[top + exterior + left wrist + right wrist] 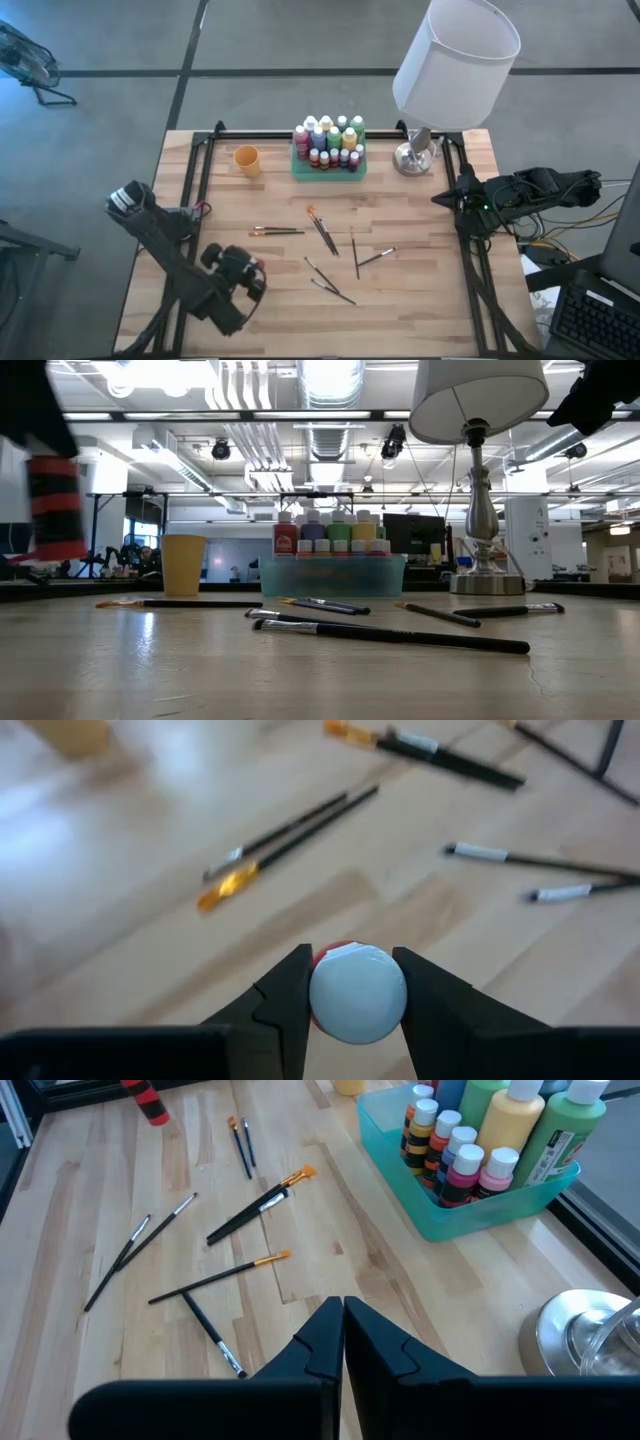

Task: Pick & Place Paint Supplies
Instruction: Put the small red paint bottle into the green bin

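Note:
My left gripper (357, 1010) is over the table's near left part (240, 272), shut on a red paint bottle (55, 510) with black bands and a pale cap; the bottle also shows in the right wrist view (147, 1102). Several thin dark-handled paintbrushes (325, 235) lie flat and scattered on the wooden table's middle. Many small paint bottles (328, 140) stand upright in the green tray (330, 170) at the far middle. My right gripper (343, 1320) waits shut with nothing in it, above the table's right edge (440, 198). My left gripper pinches the red bottle at its pale cap (357, 993), one finger (285, 1005) on each side of the round cap. The fingers slant down from above. The bottle hangs below them, about upright, lifted clear of the table (55, 555).
A small orange cup (247, 160) stands left of the tray. A lamp with a white shade (455, 60) and metal foot (415, 158) stands at the far right. Black rails (195, 180) run along the table's left and right sides.

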Robot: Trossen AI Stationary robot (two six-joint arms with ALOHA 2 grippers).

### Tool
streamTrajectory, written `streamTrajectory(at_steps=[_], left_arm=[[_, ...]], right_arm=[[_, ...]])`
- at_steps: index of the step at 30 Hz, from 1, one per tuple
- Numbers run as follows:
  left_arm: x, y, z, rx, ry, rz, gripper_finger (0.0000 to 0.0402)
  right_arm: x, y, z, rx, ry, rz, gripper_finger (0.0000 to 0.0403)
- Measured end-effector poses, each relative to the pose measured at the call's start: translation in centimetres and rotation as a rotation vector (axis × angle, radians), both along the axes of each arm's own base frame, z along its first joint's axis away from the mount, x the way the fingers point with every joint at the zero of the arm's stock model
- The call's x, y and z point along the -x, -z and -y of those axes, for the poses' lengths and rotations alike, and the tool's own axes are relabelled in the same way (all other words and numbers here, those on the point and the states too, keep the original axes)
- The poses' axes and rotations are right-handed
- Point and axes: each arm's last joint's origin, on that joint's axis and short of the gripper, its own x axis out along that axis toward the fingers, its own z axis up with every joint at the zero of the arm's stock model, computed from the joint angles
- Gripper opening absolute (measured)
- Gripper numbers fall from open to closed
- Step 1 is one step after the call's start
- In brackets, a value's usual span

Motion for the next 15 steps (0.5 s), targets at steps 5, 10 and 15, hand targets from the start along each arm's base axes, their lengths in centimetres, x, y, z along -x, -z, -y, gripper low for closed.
streamTrajectory(at_steps=[5,10,15], left_arm=[[-1.8,-0.7,-1.4,-0.07,-0.004,0.032,0.013],[-3.5,-1.0,-3.0,-0.121,-0.023,0.039,0.0129],[-5.4,-1.0,-4.7,-0.145,-0.015,0.033,0.0129]], right_arm=[[0.0,0.0,0.0,0.0,0.0,0.0,0.0008],[0.0,0.0,0.0,0.0,0.0,0.0,0.0008],[0.0,0.0,0.0,0.0,0.0,0.0,0.0008]])
